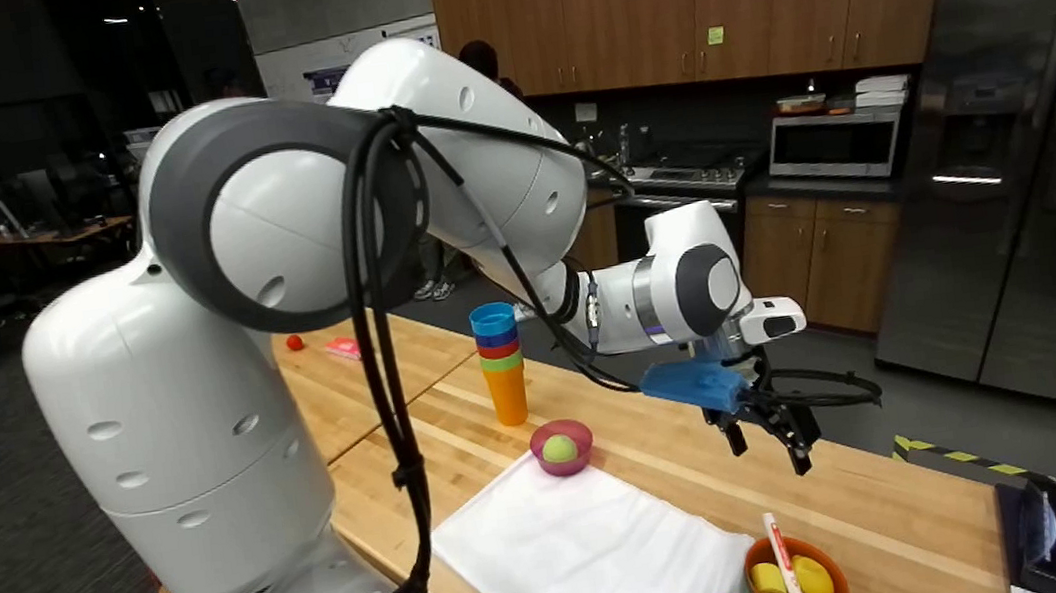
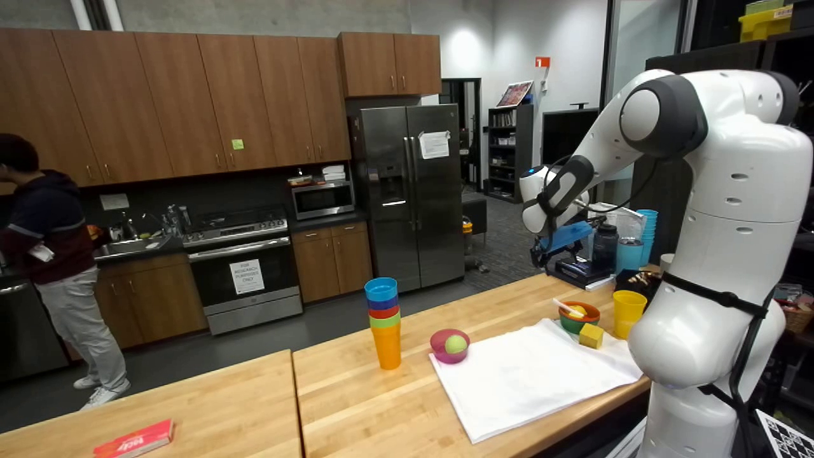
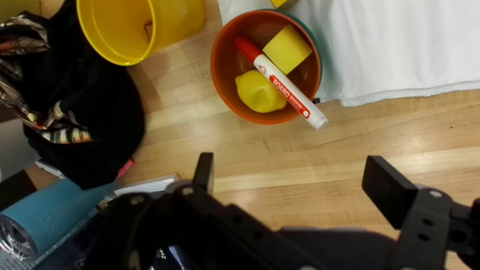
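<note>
Wooden desk (image 3: 240,150) carries an orange bowl (image 3: 224,71) holding a lemon (image 3: 259,92), block (image 3: 287,49) and marker (image 3: 279,80); near that bowl, a yellow cup (image 3: 176,22) and the spread tool (image 3: 292,174).

A glossy white, rounded arm (image 1: 161,382) carries dark grey joint rings (image 1: 181,218), shallow oval recesses (image 1: 105,429), bundled black cables (image 1: 409,468) and a bright blue cover (image 1: 690,385); the matte black pincer (image 3: 294,178) shows pale round screws (image 3: 435,194) and blocky rectangular pads (image 3: 390,191).
</note>
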